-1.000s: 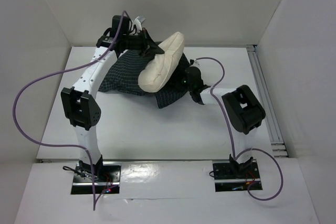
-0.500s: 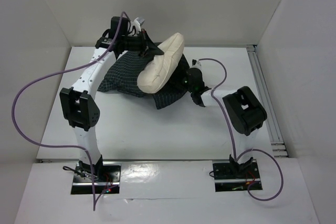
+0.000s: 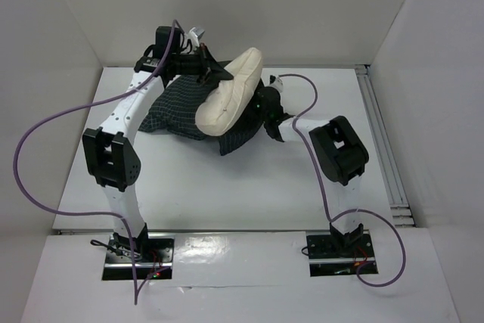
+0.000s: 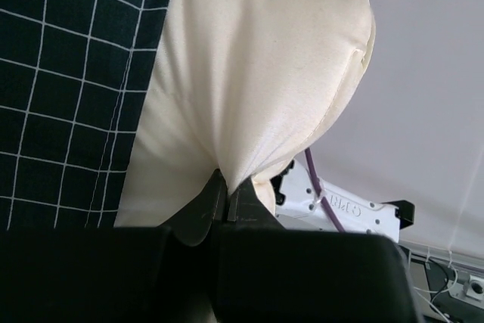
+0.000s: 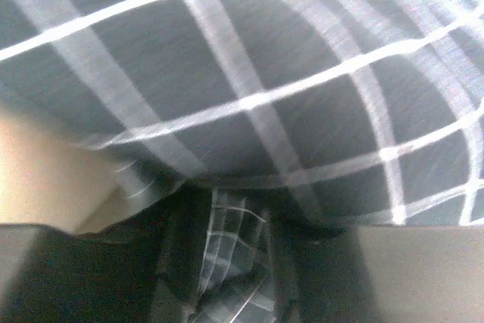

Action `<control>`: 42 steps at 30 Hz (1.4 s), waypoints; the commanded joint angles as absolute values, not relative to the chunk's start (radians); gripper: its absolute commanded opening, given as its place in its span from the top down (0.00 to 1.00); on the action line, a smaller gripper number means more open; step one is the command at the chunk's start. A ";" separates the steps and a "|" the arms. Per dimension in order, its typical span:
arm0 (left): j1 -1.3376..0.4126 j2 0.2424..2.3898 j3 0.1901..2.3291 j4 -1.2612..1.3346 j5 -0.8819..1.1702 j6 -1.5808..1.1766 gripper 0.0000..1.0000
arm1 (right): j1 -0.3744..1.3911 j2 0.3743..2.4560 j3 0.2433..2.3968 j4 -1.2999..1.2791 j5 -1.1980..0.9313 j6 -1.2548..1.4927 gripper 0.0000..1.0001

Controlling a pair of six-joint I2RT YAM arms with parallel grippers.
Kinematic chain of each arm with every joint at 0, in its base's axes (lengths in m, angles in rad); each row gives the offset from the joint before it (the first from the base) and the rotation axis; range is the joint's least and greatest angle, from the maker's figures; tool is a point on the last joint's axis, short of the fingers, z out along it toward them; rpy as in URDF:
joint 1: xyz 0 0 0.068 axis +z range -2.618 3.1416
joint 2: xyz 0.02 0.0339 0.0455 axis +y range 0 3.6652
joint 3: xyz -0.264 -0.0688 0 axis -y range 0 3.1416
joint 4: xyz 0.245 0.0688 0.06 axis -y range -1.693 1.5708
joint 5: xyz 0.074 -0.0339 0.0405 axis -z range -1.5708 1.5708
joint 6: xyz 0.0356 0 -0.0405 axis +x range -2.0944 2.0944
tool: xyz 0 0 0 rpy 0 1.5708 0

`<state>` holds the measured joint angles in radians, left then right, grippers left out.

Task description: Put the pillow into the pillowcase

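The cream pillow (image 3: 231,93) hangs tilted above the navy checked pillowcase (image 3: 181,107), which lies crumpled at the back of the table. My left gripper (image 3: 214,72) is shut on a pinch of the pillow's cover; the left wrist view shows the cream pillow (image 4: 249,73) bunched between the closed jaws of that gripper (image 4: 226,200), with the pillowcase (image 4: 68,73) beside it. My right gripper (image 3: 266,115) is at the pillowcase's right edge, closing on a fold of checked pillowcase (image 5: 249,104) fabric between its jaws.
White walls enclose the table (image 3: 227,187) at the back and both sides. A metal rail (image 3: 382,149) runs along the right edge. Purple cables (image 3: 45,126) loop off both arms.
My right arm has moved left and toward the back, pushing its gripper in closer under the pillow. The pillow and left gripper shifted slightly left.
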<state>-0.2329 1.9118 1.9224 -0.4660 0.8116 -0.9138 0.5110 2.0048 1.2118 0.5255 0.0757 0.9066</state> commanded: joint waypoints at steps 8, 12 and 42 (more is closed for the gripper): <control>-0.222 1.824 1.914 -0.385 0.890 -0.957 1.00 | 0.535 2.046 1.252 0.387 0.242 0.928 0.66; -0.213 1.824 1.905 -0.376 0.890 -0.957 1.00 | 0.535 2.017 1.208 0.387 0.242 0.928 1.00; -0.184 1.944 1.749 -0.325 0.773 -0.925 1.00 | 0.462 1.246 0.664 0.291 0.000 0.787 1.00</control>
